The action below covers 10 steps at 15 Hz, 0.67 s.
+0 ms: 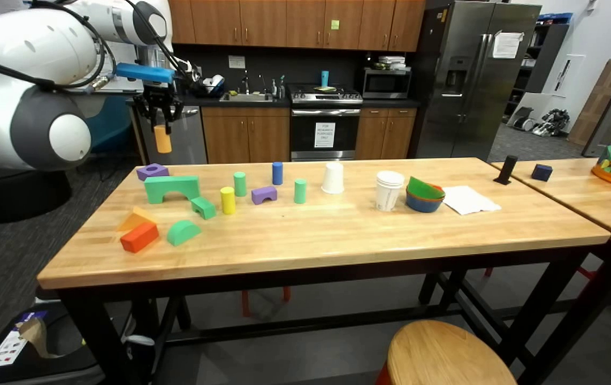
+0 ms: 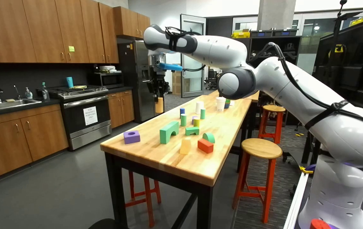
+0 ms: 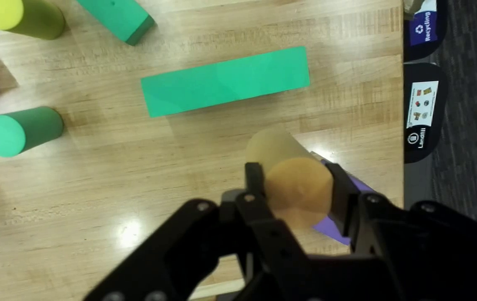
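Note:
My gripper [image 1: 161, 126] is shut on an orange cylinder [image 1: 163, 141] and holds it upright in the air, above the far left of the table. Both also show in an exterior view, the gripper [image 2: 160, 97] above the cylinder [image 2: 159, 106]. In the wrist view the fingers [image 3: 298, 184] press on both sides of the cylinder [image 3: 299, 188]. Below it, partly hidden by the cylinder and a finger, lies a purple block [image 3: 331, 230]; an exterior view shows a round hole in its top [image 2: 132, 137]. A green arch [image 3: 226, 81] stands close by, apart from the cylinder.
The wooden table [image 1: 305, 240] also bears a yellow cylinder [image 1: 228, 200], green cylinders [image 1: 239, 184], a blue cylinder [image 1: 277, 174], a red block [image 1: 139, 237], a green half-round [image 1: 183, 232], white cups [image 1: 333, 178] and bowls [image 1: 424, 204]. A stool [image 2: 261, 148] stands beside it.

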{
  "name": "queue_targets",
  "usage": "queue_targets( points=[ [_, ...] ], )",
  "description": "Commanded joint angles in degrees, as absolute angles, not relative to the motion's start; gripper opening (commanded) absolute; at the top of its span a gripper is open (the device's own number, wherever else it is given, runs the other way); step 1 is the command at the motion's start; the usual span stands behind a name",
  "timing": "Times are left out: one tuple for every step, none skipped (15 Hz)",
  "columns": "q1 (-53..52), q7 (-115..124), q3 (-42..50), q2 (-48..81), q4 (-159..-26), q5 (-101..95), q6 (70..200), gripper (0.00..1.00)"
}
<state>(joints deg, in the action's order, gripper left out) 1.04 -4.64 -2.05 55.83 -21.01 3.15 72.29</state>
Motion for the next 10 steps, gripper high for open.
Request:
queue_targets(
  points=[
    [1.06,-4.6,-2.17,55.0,-22.4,3.07,72.82,0.4],
    [1.06,-4.6,-2.17,55.0,-22.4,3.07,72.82,0.4],
    [1.03,-4.1,-2.26,55.01,-22.36,3.26,72.96,0.15],
    [0.63,-4.03,-1.96,54.98,-22.51,2.84,72.87,0.15],
    [0.35,-4.1,-1.73,55.17,-22.33,2.48,72.36,0.15],
    [0.06,-3.98,-1.56,55.9,-21.24,2.21,71.7,0.15],
    [-0.12,-4.11,-1.54,56.35,-20.64,2.09,71.09,0.15],
    [-0.3,-4.12,-1.46,56.45,-20.6,1.93,70.9,0.15],
    [-0.35,-4.19,-1.51,56.42,-20.61,1.9,70.48,0.15],
    [-0.45,-4.09,-1.4,56.45,-20.56,1.68,70.26,0.15]
  ],
)
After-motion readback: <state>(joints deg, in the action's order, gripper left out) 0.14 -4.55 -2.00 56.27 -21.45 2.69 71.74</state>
